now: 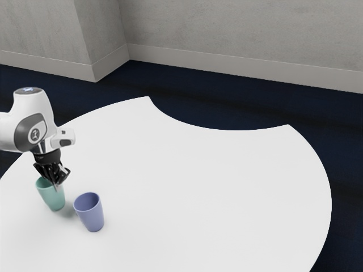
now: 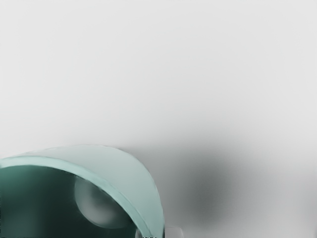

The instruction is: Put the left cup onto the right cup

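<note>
A teal cup (image 1: 51,195) stands upright on the white table (image 1: 198,181) near its edge at the exterior view's left. Just to its right stands a blue-violet cup (image 1: 89,211), also upright and apart from it. My gripper (image 1: 55,181) hangs straight down onto the teal cup's rim, one finger inside and one outside the wall, shut on it. In the wrist view the teal cup (image 2: 114,173) lies close under my hand, with its dark inside and curved rim in sight.
The round white table spreads wide to the exterior view's right of the cups. A curved cut-out in its far edge (image 1: 227,127) opens onto dark blue floor. A grey wall runs behind.
</note>
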You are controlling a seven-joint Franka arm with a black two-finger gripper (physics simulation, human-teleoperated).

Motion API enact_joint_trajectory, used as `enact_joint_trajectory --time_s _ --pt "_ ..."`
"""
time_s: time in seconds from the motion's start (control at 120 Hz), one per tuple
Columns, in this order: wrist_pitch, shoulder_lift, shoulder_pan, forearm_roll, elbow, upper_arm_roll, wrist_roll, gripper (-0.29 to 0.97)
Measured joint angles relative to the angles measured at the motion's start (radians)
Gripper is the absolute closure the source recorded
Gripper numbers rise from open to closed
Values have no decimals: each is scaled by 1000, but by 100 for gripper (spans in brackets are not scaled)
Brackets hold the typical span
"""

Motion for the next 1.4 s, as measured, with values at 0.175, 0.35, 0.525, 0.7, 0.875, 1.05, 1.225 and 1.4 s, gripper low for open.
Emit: enact_joint_trajectory --time_s 0.175,0.35,0.525,0.7,0.875,1.05,1.225,1.4 --pt "-6 -17 -2 0 1 0 -1 79" --pt "-10 -32 -2 -1 8 0 5 79" --pt "-34 -40 -2 -1 38 -1 13 79" --pt "-72 -47 -2 -1 58 -1 19 79" --pt "-114 -59 -3 -2 80 -5 25 79" --pt "-144 -70 -5 -2 87 -15 30 79" --pt "-161 -84 -8 -2 88 -30 33 79" --pt "-176 -99 -14 -3 89 -46 36 79"
